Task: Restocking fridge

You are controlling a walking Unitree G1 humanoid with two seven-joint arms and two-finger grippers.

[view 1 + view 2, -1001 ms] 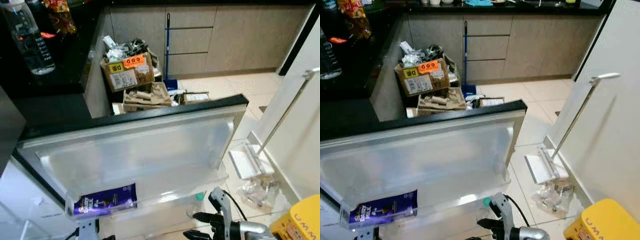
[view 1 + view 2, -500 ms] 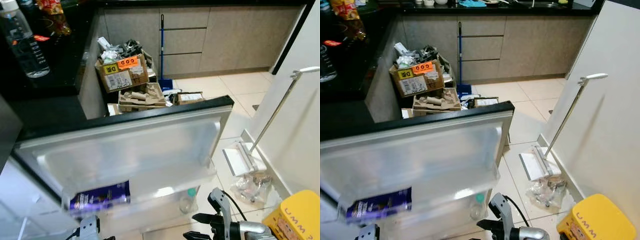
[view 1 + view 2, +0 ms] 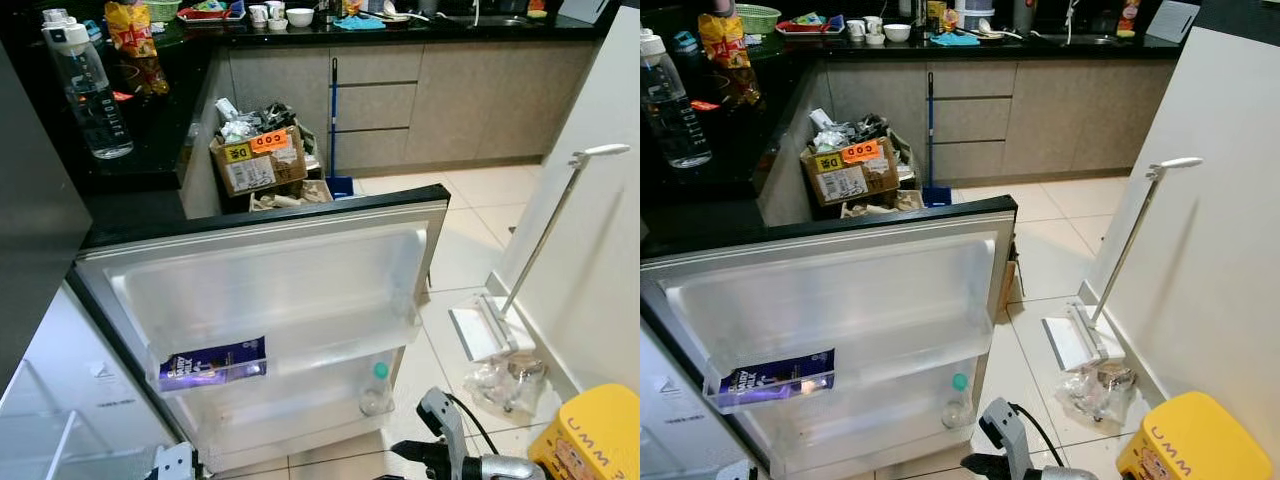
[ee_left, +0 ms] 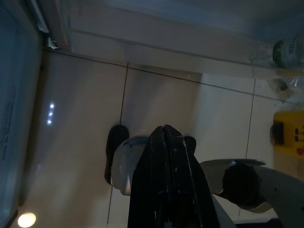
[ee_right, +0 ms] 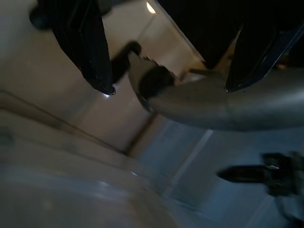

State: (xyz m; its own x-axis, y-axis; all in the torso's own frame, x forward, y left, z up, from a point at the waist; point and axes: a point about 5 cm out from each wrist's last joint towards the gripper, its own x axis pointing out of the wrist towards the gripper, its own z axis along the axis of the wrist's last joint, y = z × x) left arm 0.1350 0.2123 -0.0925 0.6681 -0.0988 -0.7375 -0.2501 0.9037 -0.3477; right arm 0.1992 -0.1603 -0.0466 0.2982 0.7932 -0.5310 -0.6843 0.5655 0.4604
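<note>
Fridge door (image 3: 300,280) open ahead; left hand (image 4: 166,137) closed, right hand (image 5: 166,88) open, both low.

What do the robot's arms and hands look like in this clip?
Silver metal right arm with a grey wrist block and a thin black cable looping off it. Each hand has two long, tapering, glossy black fingers: left hand, right hand.

Kitchen, beige tile floor (image 3: 470,200). Grey-brown base cabinets (image 3: 440,100) along back, black counter (image 3: 140,130) upper left w/ clutter. White wall (image 3: 610,280) right. Cardboard boxes (image 3: 255,165) piled centre-back, blue broom (image 3: 334,110) leaning beside. Light dim-ish.
</note>
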